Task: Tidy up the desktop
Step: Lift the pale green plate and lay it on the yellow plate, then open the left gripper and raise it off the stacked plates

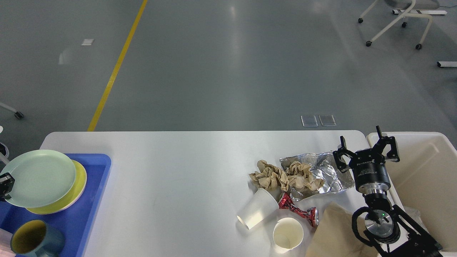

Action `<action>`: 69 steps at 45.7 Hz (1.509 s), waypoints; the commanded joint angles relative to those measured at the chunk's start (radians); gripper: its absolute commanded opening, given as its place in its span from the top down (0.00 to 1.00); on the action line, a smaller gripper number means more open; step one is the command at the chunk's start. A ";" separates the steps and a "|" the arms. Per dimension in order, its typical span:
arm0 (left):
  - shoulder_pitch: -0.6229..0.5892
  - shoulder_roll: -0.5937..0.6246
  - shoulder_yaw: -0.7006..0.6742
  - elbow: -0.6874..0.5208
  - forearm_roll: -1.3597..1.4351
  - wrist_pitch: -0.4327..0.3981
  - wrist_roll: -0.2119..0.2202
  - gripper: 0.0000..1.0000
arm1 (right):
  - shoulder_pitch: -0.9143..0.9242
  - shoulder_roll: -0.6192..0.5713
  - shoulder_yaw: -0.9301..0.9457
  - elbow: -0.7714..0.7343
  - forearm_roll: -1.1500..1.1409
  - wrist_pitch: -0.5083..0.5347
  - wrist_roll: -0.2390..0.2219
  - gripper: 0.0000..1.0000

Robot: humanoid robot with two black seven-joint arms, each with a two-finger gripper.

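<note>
The white desktop point(178, 171) spans the view. At its left end, a pale green plate point(39, 176) is held just above a yellow plate point(81, 180) in the blue tray point(94, 200). My left gripper point(4, 185) shows only at the view's edge, shut on the green plate's left rim. Over the desktop's right end my right gripper point(366, 145) stands open and holds nothing, just right of a crumpled foil sheet point(330, 175). Litter lies nearby: crumpled brown paper point(280, 176), a tipped paper cup point(257, 208), an upright paper cup point(288, 233), a red wrapper point(300, 211).
A dark blue mug point(32, 241) stands at the tray's front. The cream bin point(428, 167) sits off the desktop's right edge. A flat brown paper bag point(335, 232) lies at the front right, beside my right arm.
</note>
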 commanded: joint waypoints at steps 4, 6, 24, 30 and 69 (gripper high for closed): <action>0.005 -0.004 -0.010 -0.001 0.008 0.003 0.000 1.00 | 0.000 0.000 0.000 0.000 0.000 0.000 -0.001 0.00; 0.005 -0.007 -0.010 -0.001 0.008 0.003 0.000 1.00 | 0.000 0.000 0.000 0.000 0.000 0.000 -0.001 0.00; 0.018 -0.019 -0.022 -0.001 0.008 0.003 0.003 0.92 | 0.000 0.000 0.000 0.000 0.000 0.000 -0.001 0.00; 0.021 -0.019 -0.024 -0.001 0.006 0.006 0.001 0.79 | 0.000 0.000 0.000 0.000 0.000 0.000 -0.001 0.00; -0.137 0.010 -0.275 -0.011 0.002 0.016 -0.011 0.04 | 0.000 0.000 0.000 0.000 0.000 0.000 0.001 0.00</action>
